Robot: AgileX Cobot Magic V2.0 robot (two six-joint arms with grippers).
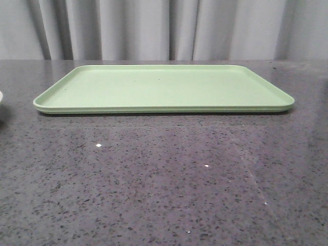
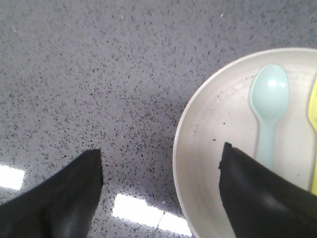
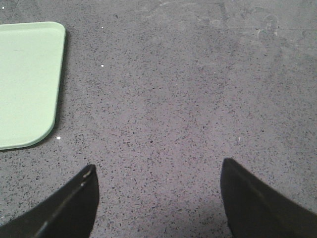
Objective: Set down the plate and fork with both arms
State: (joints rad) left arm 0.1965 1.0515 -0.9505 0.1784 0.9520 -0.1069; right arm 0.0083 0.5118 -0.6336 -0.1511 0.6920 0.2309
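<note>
Fingers of the left gripper stand wide apart and hold nothing; one black finger hangs over the bare table, the other over the near inner slope of the plate, so the rim lies in the gap between them. Inside the plate, just past that finger, a pale blue-green spoon lies bowl away from the hand, and beside it, at the picture's edge, runs a strip of the yellow fork; most of the fork is out of view.

The right gripper is likewise spread wide and empty, above bare table, with a rounded corner of the green tray off to one side. In the front view the tray lies flat and unloaded, and neither arm shows there.

The step in hand looks like taking the plate by its rim. To do it well, I would lower the left hand squarely so one finger slips under the outer edge and the other presses the inner slope, then close gently and lift level, since the loose fork and spoon could slide.
</note>
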